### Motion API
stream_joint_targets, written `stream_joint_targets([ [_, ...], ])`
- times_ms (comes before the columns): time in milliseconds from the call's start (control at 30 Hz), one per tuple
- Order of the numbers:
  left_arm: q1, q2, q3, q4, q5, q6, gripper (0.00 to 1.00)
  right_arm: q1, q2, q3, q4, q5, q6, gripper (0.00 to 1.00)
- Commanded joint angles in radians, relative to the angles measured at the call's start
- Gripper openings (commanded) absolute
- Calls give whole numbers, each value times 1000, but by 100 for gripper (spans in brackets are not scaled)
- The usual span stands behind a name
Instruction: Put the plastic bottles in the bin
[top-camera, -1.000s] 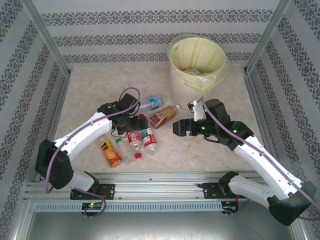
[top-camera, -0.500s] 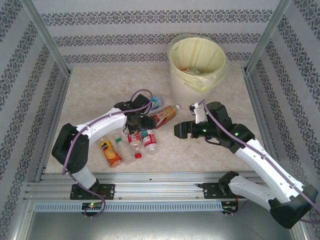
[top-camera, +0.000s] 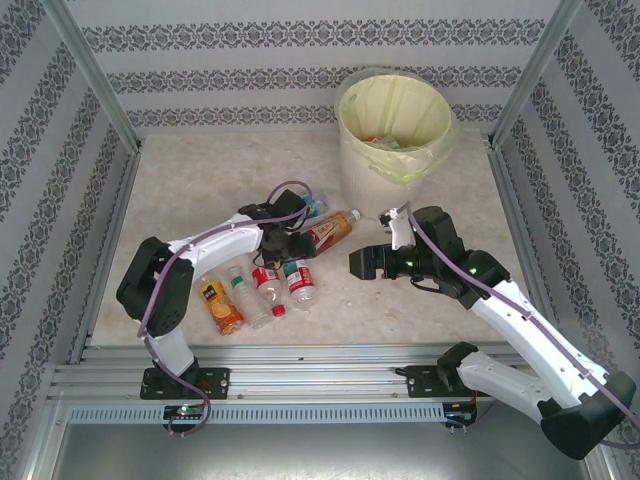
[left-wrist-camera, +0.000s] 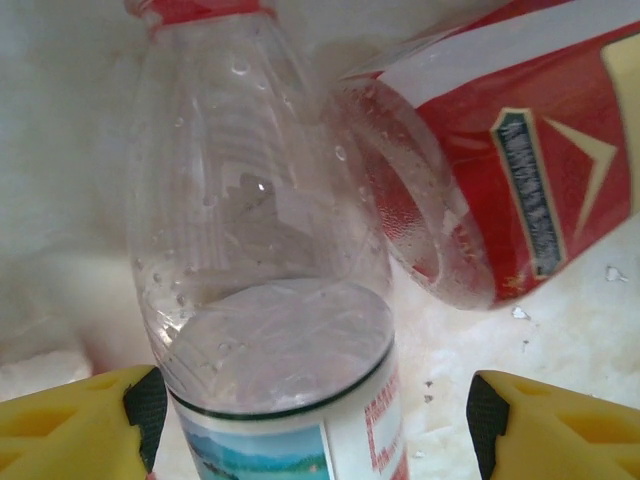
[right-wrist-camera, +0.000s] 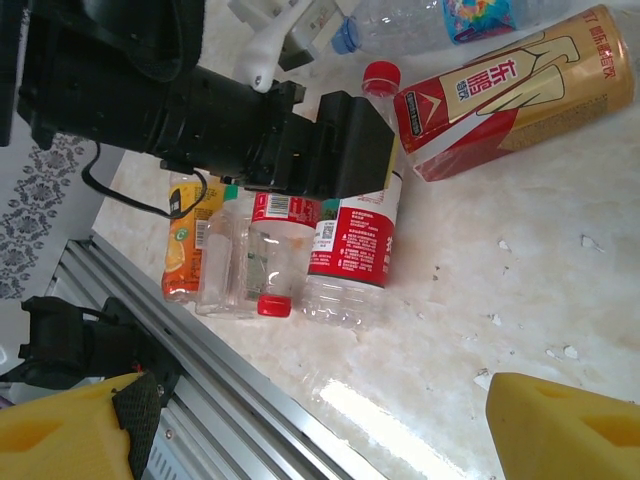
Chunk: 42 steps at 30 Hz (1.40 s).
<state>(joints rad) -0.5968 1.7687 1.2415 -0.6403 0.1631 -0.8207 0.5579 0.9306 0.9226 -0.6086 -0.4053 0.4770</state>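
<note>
The left gripper (left-wrist-camera: 315, 405), the nearer one, has its jaws apart around a clear red-capped bottle (left-wrist-camera: 260, 200) lying mid-frame on the surface (top-camera: 200, 190), its long axis running up the wrist frame, with a red-and-gold bottle at the upper right.

Lab test cell: aluminium frame (top-camera: 300, 375), wallpapered panels (top-camera: 250, 60), marbled tabletop (top-camera: 200, 170).

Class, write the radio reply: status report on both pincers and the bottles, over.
Left pincer open, straddling red-capped bottle. Right pincer open, empty. Red-and-gold bottle close beside target.
</note>
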Motion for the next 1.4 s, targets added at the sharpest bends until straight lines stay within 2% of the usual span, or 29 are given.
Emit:
stream_joint_targets([
  [0,-15,31,21,12,11,-8,80,-16,-22,-21,1,12,16,85],
  [400,-16,11,14,41,21,5,64,-37,-33,-47,14,3,24,85],
  [600,-15,-98,-12,95,31,30,63,-39,-34,-60,46,-3,56,85],
  [800,-16,-234,-73,220,105,27,63,-39,4,-92,157,-59,120,86],
  [933,-16,-299,-106,298,169,5,63,-32,51,-101,262,-99,163,92],
  [1167,-16,-324,-93,355,260,-39,63,4,172,-72,362,-121,183,96],
  [1367,-15,-330,-74,379,291,-53,63,33,246,-41,393,-125,184,96],
])
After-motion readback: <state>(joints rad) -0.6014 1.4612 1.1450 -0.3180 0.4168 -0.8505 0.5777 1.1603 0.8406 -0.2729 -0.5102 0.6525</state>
